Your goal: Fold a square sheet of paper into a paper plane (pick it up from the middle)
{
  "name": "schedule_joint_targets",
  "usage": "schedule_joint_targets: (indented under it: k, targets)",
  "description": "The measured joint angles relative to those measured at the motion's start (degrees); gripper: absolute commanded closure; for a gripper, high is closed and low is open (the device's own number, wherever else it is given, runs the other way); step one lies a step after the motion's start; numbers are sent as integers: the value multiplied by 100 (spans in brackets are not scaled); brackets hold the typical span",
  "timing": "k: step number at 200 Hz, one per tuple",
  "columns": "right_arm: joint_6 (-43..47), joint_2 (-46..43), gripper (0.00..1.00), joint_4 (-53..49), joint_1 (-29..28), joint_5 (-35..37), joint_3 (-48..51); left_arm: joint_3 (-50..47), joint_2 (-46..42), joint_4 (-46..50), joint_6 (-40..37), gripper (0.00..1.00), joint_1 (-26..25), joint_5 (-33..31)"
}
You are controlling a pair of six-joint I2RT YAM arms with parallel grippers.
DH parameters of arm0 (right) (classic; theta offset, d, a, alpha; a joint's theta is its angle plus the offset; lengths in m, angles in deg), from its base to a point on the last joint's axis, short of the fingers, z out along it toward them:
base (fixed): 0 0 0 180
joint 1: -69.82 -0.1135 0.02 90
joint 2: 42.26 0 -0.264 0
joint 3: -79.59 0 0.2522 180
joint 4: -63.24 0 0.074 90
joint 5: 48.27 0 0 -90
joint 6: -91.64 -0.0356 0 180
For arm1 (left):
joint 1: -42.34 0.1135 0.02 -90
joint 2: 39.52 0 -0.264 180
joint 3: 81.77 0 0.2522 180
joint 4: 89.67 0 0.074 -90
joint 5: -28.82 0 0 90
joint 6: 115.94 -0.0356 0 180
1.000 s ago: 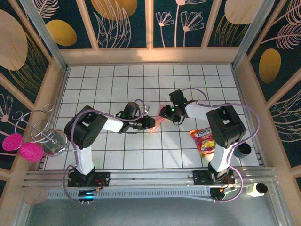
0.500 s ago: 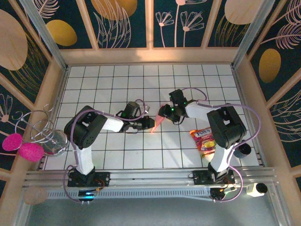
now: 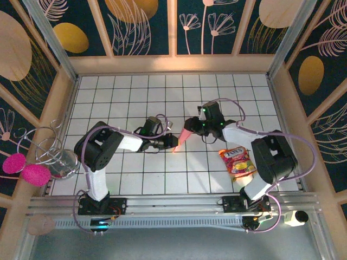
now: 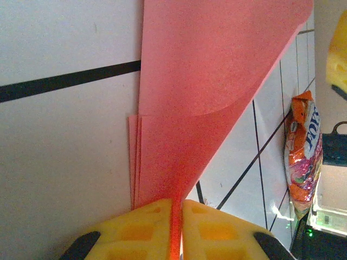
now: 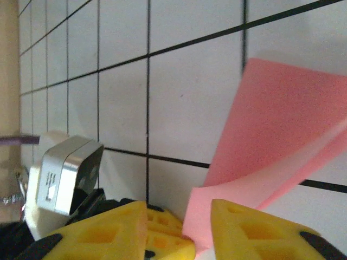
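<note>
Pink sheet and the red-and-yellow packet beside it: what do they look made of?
The pink sheet looks like thin matte paper: faintly grainy surface, no shine, crisp fold lines and stacked layer edges. The snack packet is probably glossy plastic film: crinkled, printed, and catching bright highlights.

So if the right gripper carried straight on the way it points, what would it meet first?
The folded pink paper, its corner just past the open right gripper's fingertips; beyond it, probably the tiled table, though depth is unclear.
</note>
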Motion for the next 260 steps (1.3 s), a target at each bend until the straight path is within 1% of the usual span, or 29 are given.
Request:
schedule_joint_targets:
  k: [37,100,146,180,215,260]
  targets:
    - [-15,404,74,201,-90,-258,-4,2,0,9,4,88,0,2]
    - [-13,717,73,435,-90,-326,-9,11,17,0,70,87,4,61]
    - [-11,990,73,522,-87,-374,-111,11,20,-26,133,84,4,76]
    - [-7,1056,73,627,-83,-452,-127,11,35,-33,162,88,7,83]
    - [35,994,71,645,-61,-492,-122,11,55,-37,177,90,22,101]
    - [63,299,73,1049,-13,-586,487,11,70,-59,243,92,26,105]
